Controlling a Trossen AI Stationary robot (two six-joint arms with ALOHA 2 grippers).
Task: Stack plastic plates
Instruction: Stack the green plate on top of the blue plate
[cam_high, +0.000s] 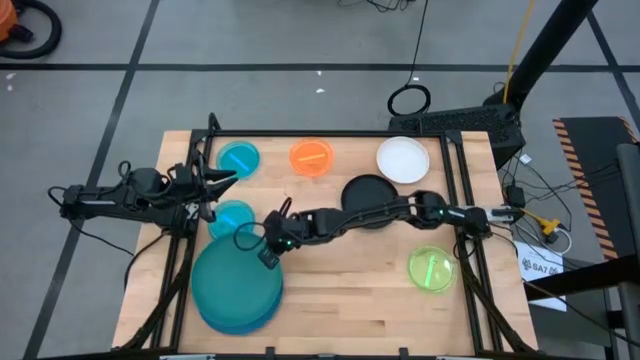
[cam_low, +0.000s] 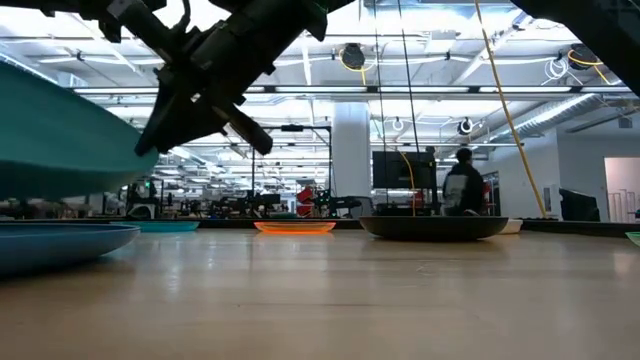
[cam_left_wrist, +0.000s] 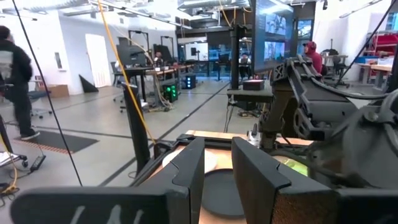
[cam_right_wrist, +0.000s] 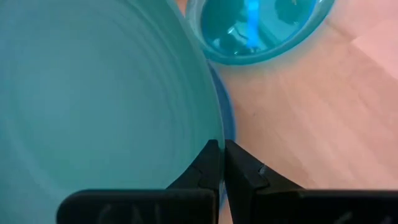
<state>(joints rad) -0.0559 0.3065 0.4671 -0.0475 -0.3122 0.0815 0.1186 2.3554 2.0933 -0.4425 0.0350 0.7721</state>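
Observation:
The large teal plate sits over the large blue plate near the table's near-left corner. In the low view the teal plate is tilted above the blue plate. My right gripper reaches across the table and is shut on the teal plate's rim. My left gripper waits open above the left edge, beside two small cyan plates. The orange, white, black and lime green plates lie flat on the table. My right gripper pinches the teal plate's rim on its far-right side, one finger on the inner face and one outside. The fingers slant down from the table's far-right side. The plate is tilted, its gripped side raised above the blue plate; its left part runs out of view.
The right arm crosses over the black plate. A cyan plate lies just beyond the teal plate's gripped rim. Bare wood spreads across the near middle. A black frame edges the table. A person stands far off in the room.

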